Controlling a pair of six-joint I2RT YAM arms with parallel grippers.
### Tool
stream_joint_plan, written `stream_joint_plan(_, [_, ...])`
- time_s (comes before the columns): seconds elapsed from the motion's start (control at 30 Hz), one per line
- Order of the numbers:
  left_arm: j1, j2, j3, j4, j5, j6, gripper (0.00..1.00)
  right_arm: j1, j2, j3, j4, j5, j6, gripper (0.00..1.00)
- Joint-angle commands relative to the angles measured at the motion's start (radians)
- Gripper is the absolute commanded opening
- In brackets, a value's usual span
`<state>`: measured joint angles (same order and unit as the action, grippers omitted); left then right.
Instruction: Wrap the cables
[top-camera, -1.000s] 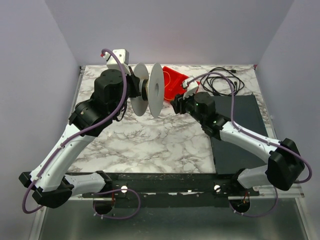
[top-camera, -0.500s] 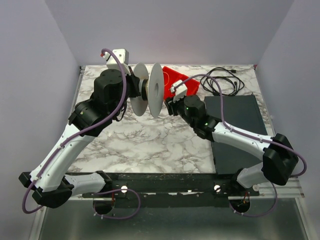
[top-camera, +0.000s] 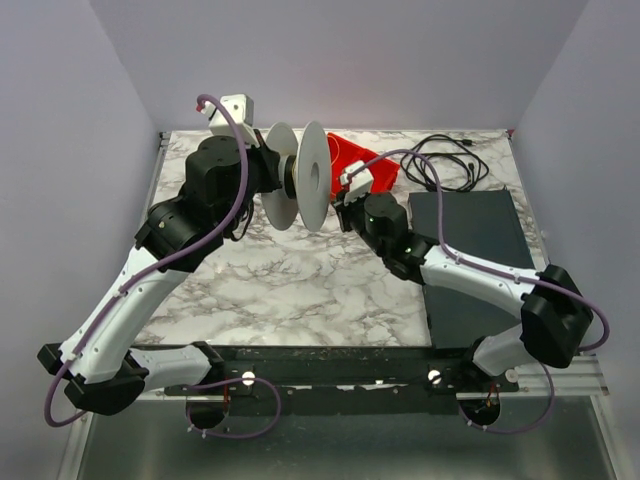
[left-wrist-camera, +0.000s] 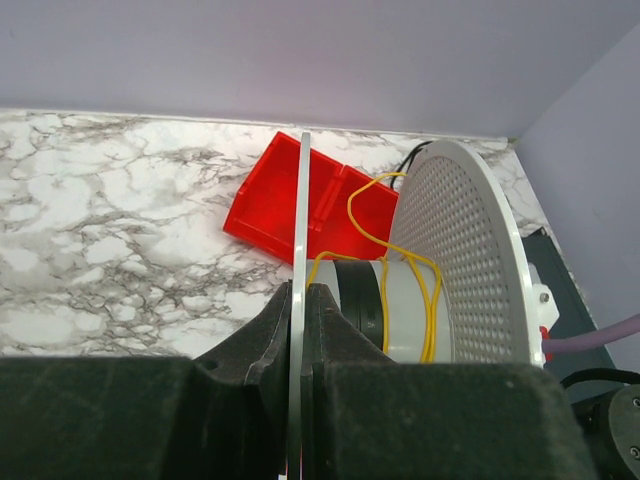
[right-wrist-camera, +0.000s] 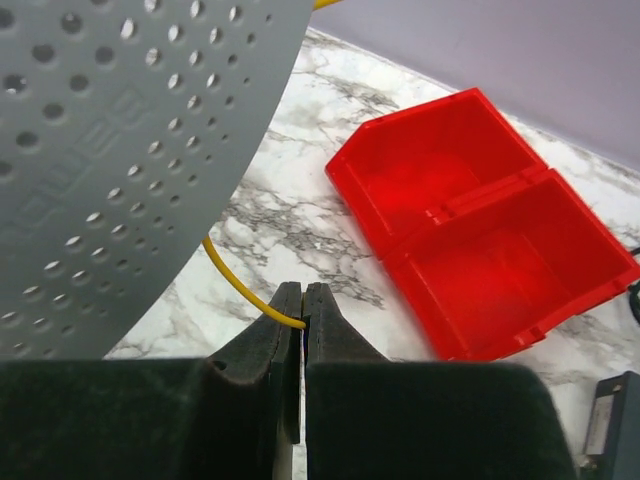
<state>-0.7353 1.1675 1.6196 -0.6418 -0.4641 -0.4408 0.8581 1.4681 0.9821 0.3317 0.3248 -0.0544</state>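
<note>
Marble tabletop (top-camera: 300, 280); yellow cable (right-wrist-camera: 228, 273) in right gripper (right-wrist-camera: 303, 296)

A marble table (top-camera: 300, 280) carries a red bin (top-camera: 345, 155), black cords (top-camera: 440, 160) and a dark mat (top-camera: 470, 215).

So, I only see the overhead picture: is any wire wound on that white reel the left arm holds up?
Observer: Yes, the left wrist camera shows thin yellow wire looped loosely round the grey hub of the white perforated plastic reel.
Visitor: How is it gripped?
Observer: The left pincer is shut on the edge of its plain flange.
Visitor: And the right arm?
Observer: The right pincer is shut on the wire's end, beside the perforated flange.
</note>
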Motion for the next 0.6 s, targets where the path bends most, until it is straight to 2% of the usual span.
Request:
stream_joint_plan(0.0, [0.004,0.000,0.057,0.038,-0.032,-0.104,0.00,0.008,-0.048,-0.043,0.014,-0.083,0.151,0.01])
stream_joint_plan(0.33, [0.019,0.025,0.000,0.149,-0.088,-0.262,0.00,0.041,-0.079,-0.147,-0.013,-0.207,0.337,0.01])
stream_joint_plan(0.57, [0.029,0.111,0.001,0.211,-0.181,-0.225,0.00,0.080,-0.095,-0.137,-0.095,-0.209,0.363,0.01])
